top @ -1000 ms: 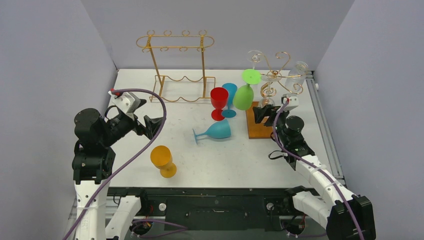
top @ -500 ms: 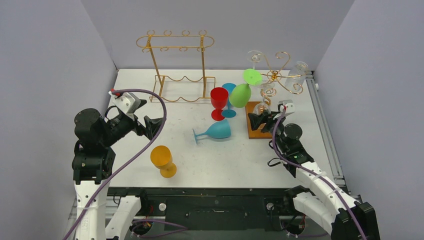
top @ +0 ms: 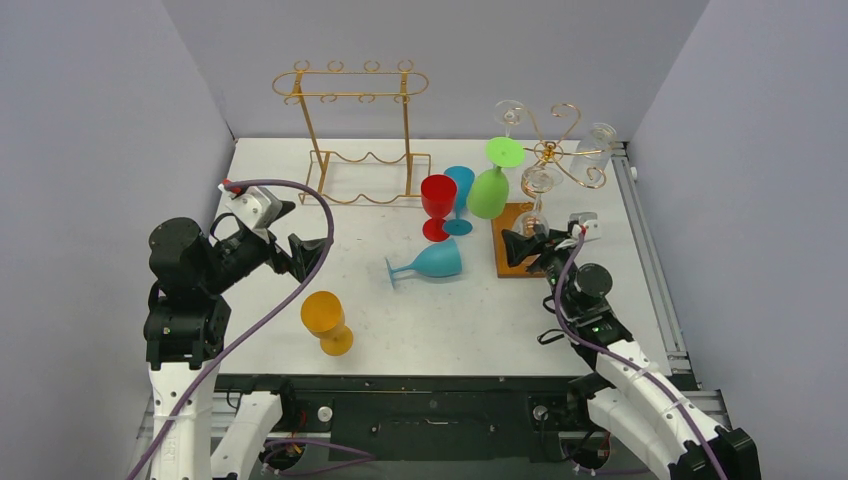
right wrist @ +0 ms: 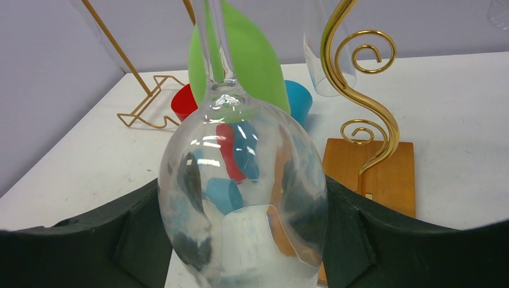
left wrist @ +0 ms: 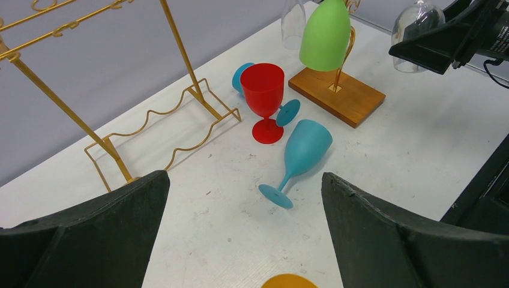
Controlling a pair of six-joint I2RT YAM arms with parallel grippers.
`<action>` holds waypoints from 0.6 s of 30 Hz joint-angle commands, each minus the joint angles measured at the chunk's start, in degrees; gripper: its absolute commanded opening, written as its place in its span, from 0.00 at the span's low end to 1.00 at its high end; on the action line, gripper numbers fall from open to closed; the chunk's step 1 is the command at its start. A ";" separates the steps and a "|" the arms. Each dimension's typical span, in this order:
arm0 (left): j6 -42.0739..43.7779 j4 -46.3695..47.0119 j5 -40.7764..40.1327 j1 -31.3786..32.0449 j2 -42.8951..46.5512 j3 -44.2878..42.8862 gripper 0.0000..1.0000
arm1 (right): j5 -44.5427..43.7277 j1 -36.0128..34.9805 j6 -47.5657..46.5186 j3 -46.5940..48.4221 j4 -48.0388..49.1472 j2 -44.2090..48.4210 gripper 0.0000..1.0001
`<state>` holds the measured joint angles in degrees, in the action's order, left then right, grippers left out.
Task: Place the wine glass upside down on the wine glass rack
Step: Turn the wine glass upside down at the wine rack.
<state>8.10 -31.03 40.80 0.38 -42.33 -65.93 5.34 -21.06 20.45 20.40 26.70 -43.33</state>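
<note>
My right gripper is shut on the bowl of a clear wine glass, which it holds upside down with the stem pointing up. Both black fingers press the bowl's sides. In the top view the glass's foot stands just in front of the gold swirl rack, above its wooden base. I cannot tell whether the foot touches a rack arm. A green glass hangs upside down on the rack's left arm. My left gripper hovers open and empty over the table's left side.
A tall gold wire rack stands at the back. A red glass and a blue glass stand upright mid-table, another blue glass lies on its side, and an orange glass stands upright near the front. More clear glasses hang on the swirl rack.
My right gripper has drawn back toward the near edge with the clear glass, its foot coming to the rack's front arm. The green glass swayed and settled. The left arm stayed still.
</note>
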 commanded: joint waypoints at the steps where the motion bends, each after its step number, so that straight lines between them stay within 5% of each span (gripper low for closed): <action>1: 0.47 -0.03 0.75 -0.05 0.41 -1.67 0.96 | -1.90 -0.21 1.38 -0.68 6.42 0.18 0.43; 8: 0.34 0.34 0.98 -0.10 0.11 -1.96 0.96 | -3.14 -0.21 1.41 -1.00 5.01 -2.20 0.58; 10: 0.30 0.42 1.00 -0.07 -0.11 -1.96 0.96 | -3.67 -0.30 1.37 -0.82 4.21 -2.65 0.75; 18: -0.10 0.51 1.10 -0.11 -1.03 -2.24 0.96 | -5.17 -0.74 1.24 1.25 -2.85 -2.37 0.78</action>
<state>8.14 -31.20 40.99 0.38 -42.74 -65.93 1.48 -21.17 21.54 19.49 25.63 -46.15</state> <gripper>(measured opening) 0.963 0.775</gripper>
